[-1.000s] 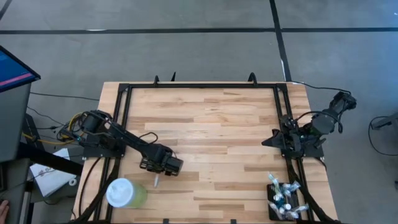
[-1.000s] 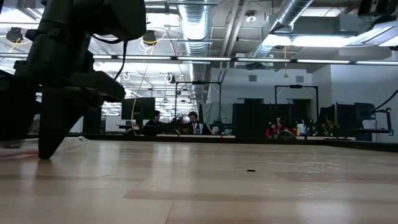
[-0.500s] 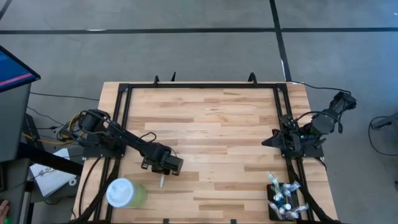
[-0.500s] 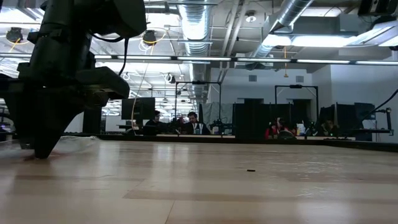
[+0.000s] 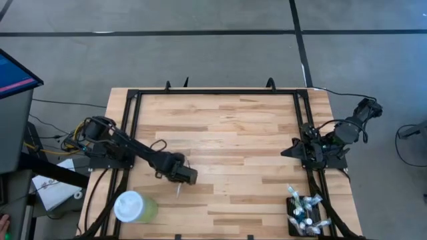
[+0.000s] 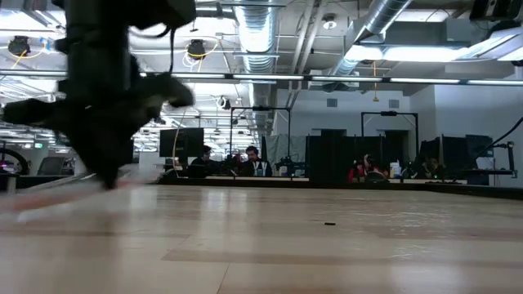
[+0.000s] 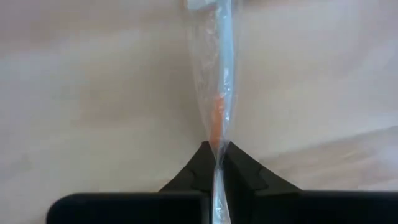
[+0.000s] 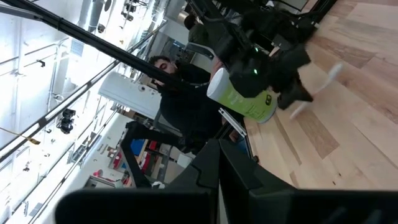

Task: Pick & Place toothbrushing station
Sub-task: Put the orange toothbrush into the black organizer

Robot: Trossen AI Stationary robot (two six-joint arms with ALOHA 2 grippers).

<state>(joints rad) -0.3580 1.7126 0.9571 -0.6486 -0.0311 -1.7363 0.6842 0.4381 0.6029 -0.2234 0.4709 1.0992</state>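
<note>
Small black toothbrushing station (image 5: 303, 215) at the table's near right corner, crowded with pale upright toothbrushes

Two dark, jointed arms (image 5: 143, 157) with cables

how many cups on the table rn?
1. The pale green cup with a white lid stands at the table's near-left corner, beside the left arm. None seem hidden.
</note>
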